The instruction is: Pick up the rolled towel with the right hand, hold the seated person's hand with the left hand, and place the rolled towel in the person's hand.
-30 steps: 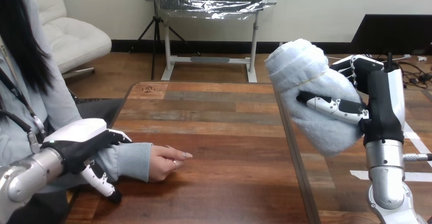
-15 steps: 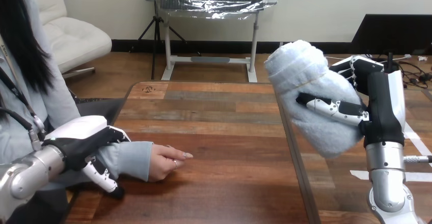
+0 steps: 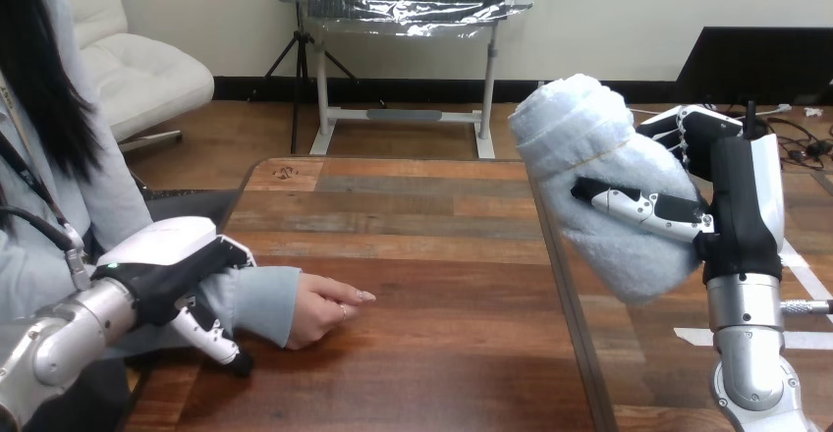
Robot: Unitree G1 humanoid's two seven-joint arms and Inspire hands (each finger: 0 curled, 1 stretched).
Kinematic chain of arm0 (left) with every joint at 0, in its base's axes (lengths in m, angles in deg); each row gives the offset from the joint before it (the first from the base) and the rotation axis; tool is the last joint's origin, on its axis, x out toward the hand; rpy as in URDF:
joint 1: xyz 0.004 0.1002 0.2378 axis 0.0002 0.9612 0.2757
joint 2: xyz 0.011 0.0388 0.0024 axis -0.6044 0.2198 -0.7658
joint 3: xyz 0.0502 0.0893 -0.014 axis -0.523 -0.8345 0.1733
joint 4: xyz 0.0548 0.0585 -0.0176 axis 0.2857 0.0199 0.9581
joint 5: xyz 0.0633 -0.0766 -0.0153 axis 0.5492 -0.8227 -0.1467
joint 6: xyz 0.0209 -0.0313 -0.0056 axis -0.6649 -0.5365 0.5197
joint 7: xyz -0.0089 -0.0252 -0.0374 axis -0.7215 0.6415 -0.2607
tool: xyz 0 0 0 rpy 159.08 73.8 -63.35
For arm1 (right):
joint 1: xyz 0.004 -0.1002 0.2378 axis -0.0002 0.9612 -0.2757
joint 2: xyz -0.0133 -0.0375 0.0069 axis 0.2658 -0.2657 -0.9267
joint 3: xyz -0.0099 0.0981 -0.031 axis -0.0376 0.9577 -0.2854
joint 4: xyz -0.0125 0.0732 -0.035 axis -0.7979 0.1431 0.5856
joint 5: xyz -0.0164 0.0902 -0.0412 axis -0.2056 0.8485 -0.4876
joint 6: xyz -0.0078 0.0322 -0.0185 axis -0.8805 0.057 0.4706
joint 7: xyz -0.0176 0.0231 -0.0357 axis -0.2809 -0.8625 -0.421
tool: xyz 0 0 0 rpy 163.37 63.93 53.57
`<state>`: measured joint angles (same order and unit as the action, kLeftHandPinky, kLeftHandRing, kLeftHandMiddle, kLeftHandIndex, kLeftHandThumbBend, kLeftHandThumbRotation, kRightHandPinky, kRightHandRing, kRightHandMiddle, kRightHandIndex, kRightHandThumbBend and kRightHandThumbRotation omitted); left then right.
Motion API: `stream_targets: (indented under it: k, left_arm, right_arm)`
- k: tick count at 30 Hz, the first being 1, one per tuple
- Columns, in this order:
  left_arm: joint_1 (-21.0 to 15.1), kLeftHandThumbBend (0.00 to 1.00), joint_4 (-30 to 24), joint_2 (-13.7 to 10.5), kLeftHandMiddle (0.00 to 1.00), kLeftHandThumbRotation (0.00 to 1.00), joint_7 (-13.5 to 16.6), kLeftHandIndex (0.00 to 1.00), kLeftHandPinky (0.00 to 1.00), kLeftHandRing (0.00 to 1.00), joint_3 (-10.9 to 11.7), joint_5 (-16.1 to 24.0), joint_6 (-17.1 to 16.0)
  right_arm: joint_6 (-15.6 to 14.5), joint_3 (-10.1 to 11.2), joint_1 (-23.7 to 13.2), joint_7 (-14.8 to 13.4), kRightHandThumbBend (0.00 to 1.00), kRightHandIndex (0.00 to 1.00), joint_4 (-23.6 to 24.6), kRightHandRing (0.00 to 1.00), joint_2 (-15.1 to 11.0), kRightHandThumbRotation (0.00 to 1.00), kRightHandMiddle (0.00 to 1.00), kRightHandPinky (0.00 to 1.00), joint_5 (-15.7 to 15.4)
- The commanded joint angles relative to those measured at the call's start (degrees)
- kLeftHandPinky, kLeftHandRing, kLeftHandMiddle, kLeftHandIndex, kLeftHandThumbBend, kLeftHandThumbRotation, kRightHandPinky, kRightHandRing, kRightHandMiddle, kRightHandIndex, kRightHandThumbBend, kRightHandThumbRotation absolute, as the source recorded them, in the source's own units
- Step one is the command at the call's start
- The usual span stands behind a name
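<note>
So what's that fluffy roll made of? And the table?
The rolled towel looks like soft terry cloth, pale blue-white and matte: its surface is fuzzy, and it dents under the fingers of the right hand. The table looks like wood, maybe veneer: brown planks with grain and a slight sheen.

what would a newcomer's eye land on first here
The big pale-blue rolled towel stands out at the right, held up off the table with the right hand curled round it. At lower left, the left hand lies over the person's sleeved forearm, while the person's hand rests on the wooden table.
</note>
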<state>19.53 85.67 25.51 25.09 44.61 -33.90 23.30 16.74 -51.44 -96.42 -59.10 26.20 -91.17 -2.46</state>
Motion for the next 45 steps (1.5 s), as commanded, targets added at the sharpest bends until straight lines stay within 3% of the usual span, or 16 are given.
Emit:
stream_targets:
  k: [1,8,21,27,45]
  left_arm:
    - [-3.6,1.00,0.4,0.7,0.51,0.15,3.1,0.53,0.45,0.48,-0.5,-0.2,-1.4]
    - [-3.6,0.99,0.2,0.7,0.46,0.13,5.0,0.49,0.39,0.42,-1.0,0.3,-1.8]
    - [-3.3,0.94,-1.2,0.8,0.44,0.12,6.3,0.47,0.36,0.39,-1.4,-0.1,-1.3]
    - [-3.1,0.93,-1.6,0.7,0.42,0.11,7.5,0.46,0.35,0.38,-1.5,-0.4,-1.9]
    - [-2.6,0.92,-4.2,0.3,0.40,0.13,10.1,0.44,0.33,0.36,-1.3,-0.3,-3.0]
  right_arm:
    - [0.9,1.7,-2.5,0.0,0.82,0.41,3.1,0.24,0.2,0.00,0.34,0.21,0.9]
    - [0.6,1.7,-2.5,0.4,0.82,0.41,3.0,0.25,0.4,0.00,0.34,0.21,1.0]
    - [0.6,1.2,-2.5,-0.1,0.82,0.41,1.9,0.23,0.8,0.00,0.33,0.19,-0.3]
    - [-0.1,1.2,-2.5,1.8,0.81,0.42,1.7,0.24,1.6,0.00,0.34,0.19,1.1]
    - [-0.4,0.0,-3.0,-0.4,0.82,0.43,-0.6,0.26,2.0,0.00,0.38,0.20,-3.5]
